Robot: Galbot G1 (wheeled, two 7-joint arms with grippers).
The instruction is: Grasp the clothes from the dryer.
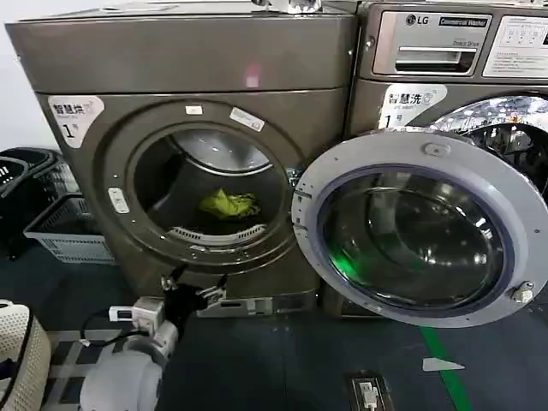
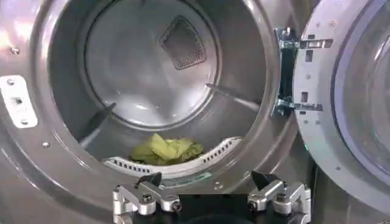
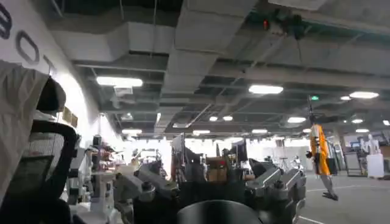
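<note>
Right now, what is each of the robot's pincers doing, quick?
Left pincer: open, holding nothing, in front of the bronze-grey metal dryer's round opening, short of the yellow-green fabric wad.
Right pincer: open, holding nothing, pointed away into the room.

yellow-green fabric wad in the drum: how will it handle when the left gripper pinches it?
The crumpled yellow-green fabric wad shows soft folds, so it is probably floppy and will drape from the open left gripper. It looks small inside the bronze-grey front-loading dryer, so likely light. Lying loose on the drum floor, it may slide if nudged.
</note>
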